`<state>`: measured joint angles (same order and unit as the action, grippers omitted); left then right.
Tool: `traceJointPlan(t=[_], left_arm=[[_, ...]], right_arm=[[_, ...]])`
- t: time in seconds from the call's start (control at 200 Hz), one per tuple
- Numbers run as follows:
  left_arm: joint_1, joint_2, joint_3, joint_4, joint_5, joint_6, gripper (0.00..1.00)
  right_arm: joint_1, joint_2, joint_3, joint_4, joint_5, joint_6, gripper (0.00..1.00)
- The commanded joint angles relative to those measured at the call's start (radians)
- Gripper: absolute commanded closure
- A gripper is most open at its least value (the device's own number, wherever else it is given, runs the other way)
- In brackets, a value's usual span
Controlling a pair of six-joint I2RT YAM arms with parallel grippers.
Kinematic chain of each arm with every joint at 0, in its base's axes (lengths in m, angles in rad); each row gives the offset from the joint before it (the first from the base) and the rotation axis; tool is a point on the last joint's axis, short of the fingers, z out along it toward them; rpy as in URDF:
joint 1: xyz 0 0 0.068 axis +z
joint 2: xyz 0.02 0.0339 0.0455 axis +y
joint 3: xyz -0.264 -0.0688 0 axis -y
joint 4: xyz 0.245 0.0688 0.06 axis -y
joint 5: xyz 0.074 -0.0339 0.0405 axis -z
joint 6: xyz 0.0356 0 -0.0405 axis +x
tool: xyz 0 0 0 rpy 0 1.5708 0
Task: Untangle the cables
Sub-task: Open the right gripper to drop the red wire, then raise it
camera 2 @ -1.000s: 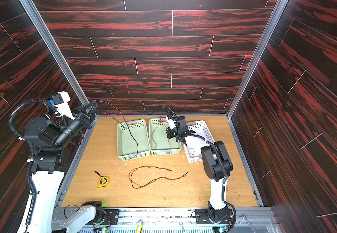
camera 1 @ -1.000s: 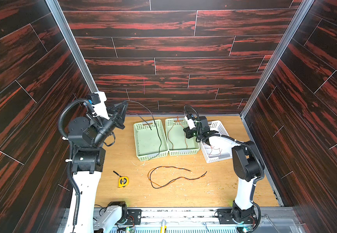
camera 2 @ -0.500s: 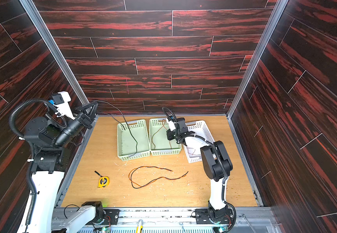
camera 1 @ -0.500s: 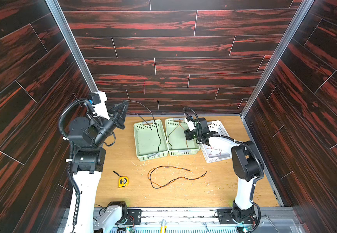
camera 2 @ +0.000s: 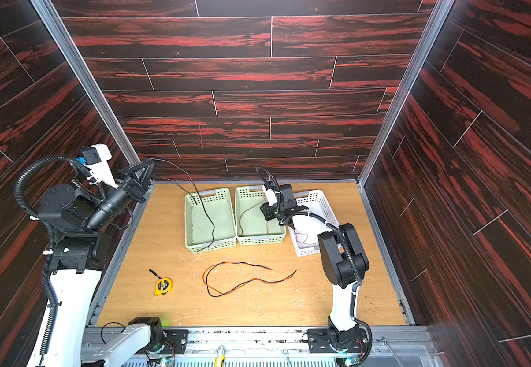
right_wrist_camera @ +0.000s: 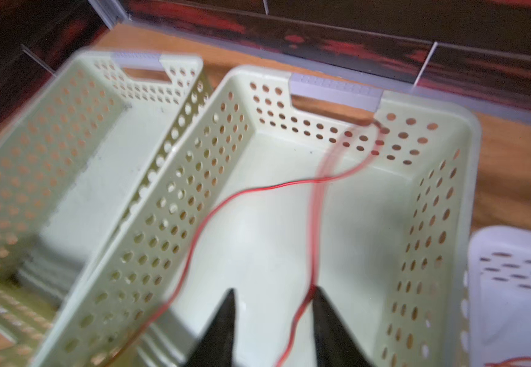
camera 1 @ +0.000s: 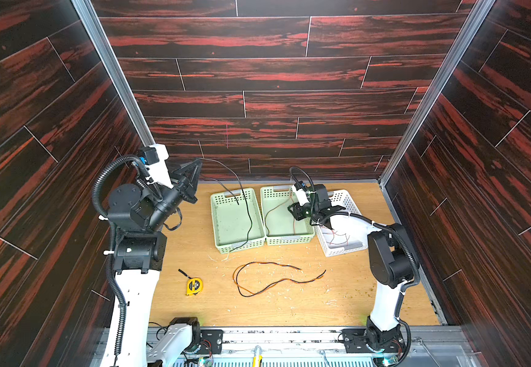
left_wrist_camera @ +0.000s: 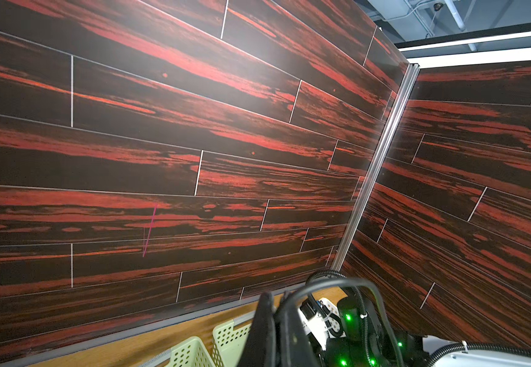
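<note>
While the paired black-and-orange cable [camera 1: 289, 279] lies loose on the table [camera 1: 337, 302] near 6 o'clock, touching nothing, tape measure [camera 1: 193, 286] at 8, we'd call that one freed.

Further in, three baskets in a row toward 12: left green basket [camera 1: 238, 246], middle green basket [camera 1: 289, 240], white basket [camera 1: 343, 251] at 2 with red wires [camera 1: 337, 236] inside.

Over the middle one sits the right gripper [right_wrist_camera: 273, 290], jaws spread, pinching nothing. The red cable [right_wrist_camera: 258, 189] crosses that basket's floor and touches the inner face of one finger [right_wrist_camera: 327, 324]. Wrist view is blurred, so we can't tell if it's hooked.

Risk: arm lifts and the wire rides out on that finger. It also reaches the handle slot [right_wrist_camera: 334, 95] on the 12 o'clock wall and could snag there.

Farthest, at 10, the left gripper [camera 1: 198, 163] is raised, pressed together on the black cable [camera 1: 248, 216], which hangs into the left green basket and runs out over its 6 o'clock rim.

Risk: a hard pull drags or tips that basket, or the thin wire slips from the pinch.
</note>
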<state>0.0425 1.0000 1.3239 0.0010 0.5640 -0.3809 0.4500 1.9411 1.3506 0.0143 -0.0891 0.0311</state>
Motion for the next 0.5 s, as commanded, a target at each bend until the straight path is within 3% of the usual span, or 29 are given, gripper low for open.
traceJointPlan(t=[0.0, 0.271, 0.496], left_arm=[[-0.005, -0.007, 0.0, 0.018, -0.02, 0.014, 1.0], [-0.006, 0.035, 0.005, 0.016, -0.082, 0.048, 1.0], [-0.006, 0.144, 0.082, -0.021, -0.162, 0.135, 1.0]], right_arm=[[0.005, -0.097, -0.012, -0.042, 0.009, -0.039, 0.49], [0.004, -0.27, -0.032, -0.11, -0.002, -0.091, 0.35], [0.004, -0.403, -0.099, -0.125, 0.023, -0.096, 0.32]])
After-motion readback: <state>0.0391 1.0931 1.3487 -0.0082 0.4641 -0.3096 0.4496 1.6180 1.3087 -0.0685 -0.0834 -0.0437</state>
